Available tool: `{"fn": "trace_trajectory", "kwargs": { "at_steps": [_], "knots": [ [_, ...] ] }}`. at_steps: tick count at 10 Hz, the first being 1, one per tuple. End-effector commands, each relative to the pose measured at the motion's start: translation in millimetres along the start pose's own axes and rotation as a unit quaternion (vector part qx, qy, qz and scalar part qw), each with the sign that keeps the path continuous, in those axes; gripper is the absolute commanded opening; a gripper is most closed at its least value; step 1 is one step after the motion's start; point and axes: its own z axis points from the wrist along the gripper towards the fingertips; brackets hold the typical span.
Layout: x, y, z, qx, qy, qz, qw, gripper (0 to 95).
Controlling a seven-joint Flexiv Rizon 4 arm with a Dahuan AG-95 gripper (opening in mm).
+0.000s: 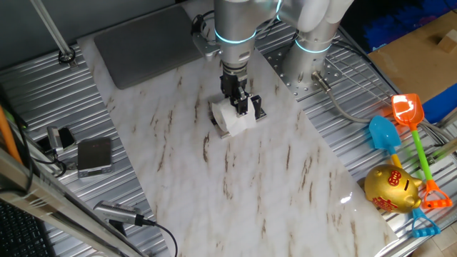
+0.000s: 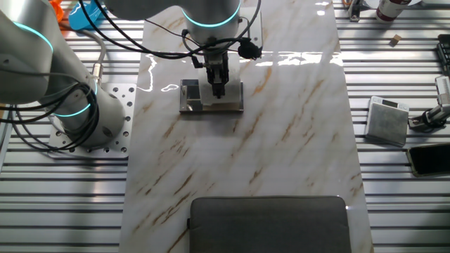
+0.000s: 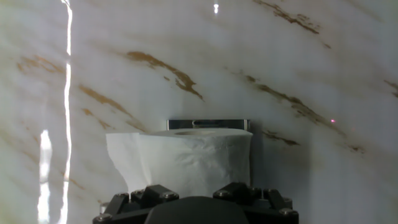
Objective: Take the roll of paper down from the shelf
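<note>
Grey mat [image 1: 143, 44] at 11 o'clock on marble board [image 1: 250, 178]; grey square box [image 1: 94, 155] at 9; gold piggy bank [image 1: 391, 188], toy shovels [image 1: 400, 121] at 3–4.

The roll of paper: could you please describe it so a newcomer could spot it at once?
On the marbled tabletop, look just under the gripper. There, on the small metal-edged shelf, lies the roll of paper, the only soft white cylinder around.
</note>
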Motion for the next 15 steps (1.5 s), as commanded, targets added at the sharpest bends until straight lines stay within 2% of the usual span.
{"fn": "trace_trajectory", "kwargs": {
  "at_steps": [1,6,10,15],
  "knots": [
    [0.8,-0.5,-0.6,-0.001,0.001,0.0,1.0,0.0],
    [0.8,-0.8,0.5,0.0,0.01,-0.003,0.9999,0.0],
    [0.8,-1.1,0.2,-0.001,0.024,-0.005,0.9997,0.0],
    [0.5,-2.2,-0.7,-0.005,0.029,-0.004,0.9996,0.0]
  ]
}}
